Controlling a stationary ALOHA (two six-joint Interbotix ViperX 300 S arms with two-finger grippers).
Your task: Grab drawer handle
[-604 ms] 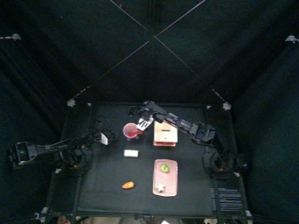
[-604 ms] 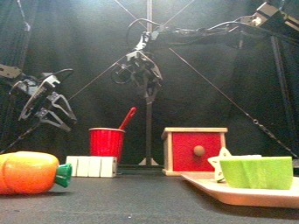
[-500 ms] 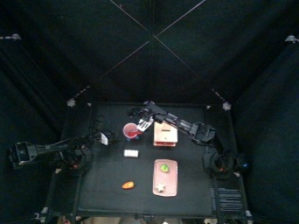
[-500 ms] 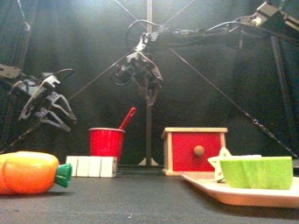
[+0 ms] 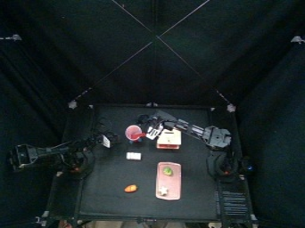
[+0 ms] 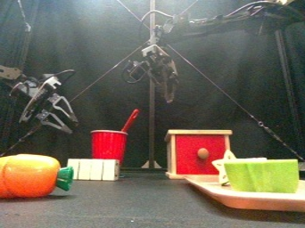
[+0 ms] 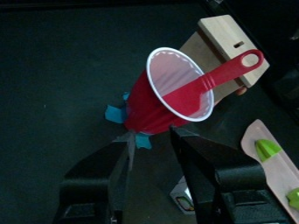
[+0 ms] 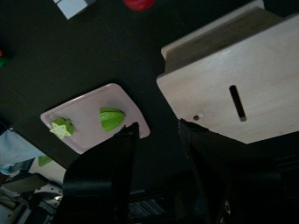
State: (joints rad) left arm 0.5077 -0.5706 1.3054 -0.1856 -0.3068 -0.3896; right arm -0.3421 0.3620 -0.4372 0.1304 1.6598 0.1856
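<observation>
1. The small cream wooden drawer box with red front [image 6: 198, 153] stands mid-table, its round knob [image 6: 202, 153] facing forward.
2. The right gripper [image 6: 159, 73] hangs above it, jaws spread, empty.
3. Risk: descending from above, the jaws strike the box top [image 8: 239, 96] instead of reaching the knob.
4. Risk: the red plastic cup with spoon [image 6: 110, 143] stands near; a sweep may topple it.
5. The left gripper [image 7: 152, 157] rests apart, jaws parted.

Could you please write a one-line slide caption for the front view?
Right gripper hangs open above the red-fronted drawer, beside a red cup holding a spoon.
</observation>
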